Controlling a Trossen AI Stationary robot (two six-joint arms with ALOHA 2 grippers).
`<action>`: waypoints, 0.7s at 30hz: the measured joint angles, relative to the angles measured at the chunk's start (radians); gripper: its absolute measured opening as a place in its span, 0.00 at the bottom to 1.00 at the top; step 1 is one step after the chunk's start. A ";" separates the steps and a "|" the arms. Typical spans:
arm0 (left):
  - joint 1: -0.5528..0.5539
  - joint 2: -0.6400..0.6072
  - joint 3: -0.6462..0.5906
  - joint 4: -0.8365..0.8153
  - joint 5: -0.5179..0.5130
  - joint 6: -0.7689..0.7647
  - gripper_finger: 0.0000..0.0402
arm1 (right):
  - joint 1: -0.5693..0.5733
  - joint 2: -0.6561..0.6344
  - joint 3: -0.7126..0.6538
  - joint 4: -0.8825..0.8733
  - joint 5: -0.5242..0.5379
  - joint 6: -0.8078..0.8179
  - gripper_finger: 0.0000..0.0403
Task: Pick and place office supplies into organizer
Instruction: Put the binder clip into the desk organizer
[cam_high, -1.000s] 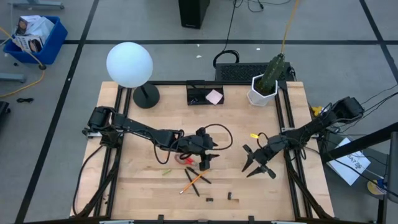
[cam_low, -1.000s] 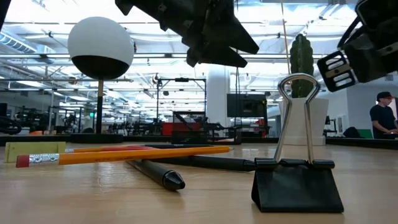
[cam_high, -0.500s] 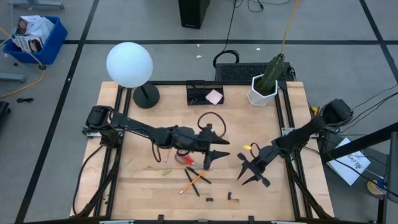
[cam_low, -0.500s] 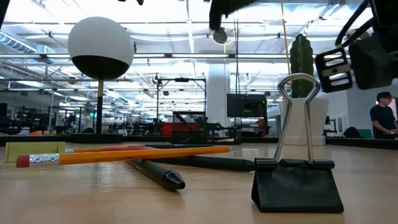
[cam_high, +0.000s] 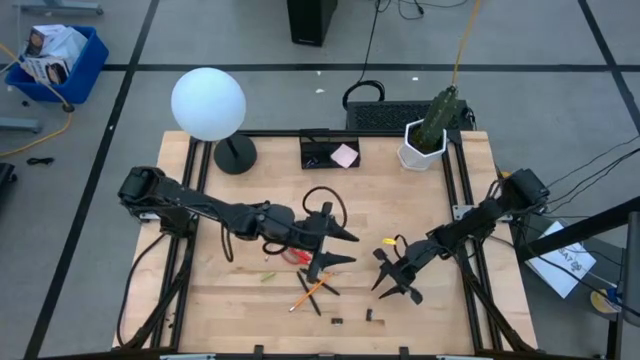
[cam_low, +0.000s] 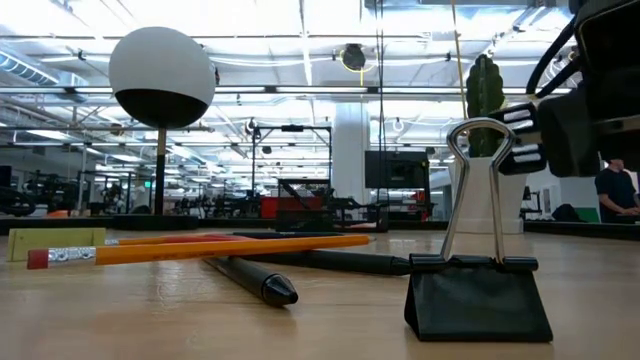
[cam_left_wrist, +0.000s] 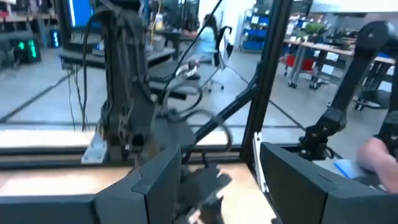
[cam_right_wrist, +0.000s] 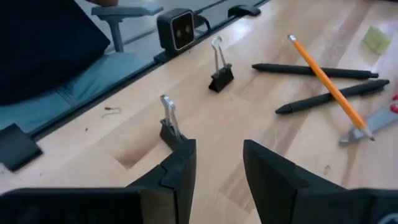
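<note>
Black metal clip (cam_low: 478, 270) on pale wood table (cam_low: 150, 325) — yellow pencil (cam_low: 200, 250)

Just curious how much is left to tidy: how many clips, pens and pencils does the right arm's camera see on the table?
Binder clips: 2
Black pens: 2
Pencil: 1
Total: 5
</note>
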 joint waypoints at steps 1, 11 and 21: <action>-0.001 0.000 0.000 0.000 0.000 0.001 0.57 | 0.000 0.010 0.000 0.018 -0.001 0.006 0.31; -0.005 0.002 0.000 -0.059 -0.268 -0.030 0.57 | 0.063 0.113 0.047 0.100 -0.005 0.000 0.31; -0.031 0.002 0.000 -0.124 -0.353 -0.084 0.57 | 0.078 0.216 0.131 0.100 -0.005 -0.035 0.31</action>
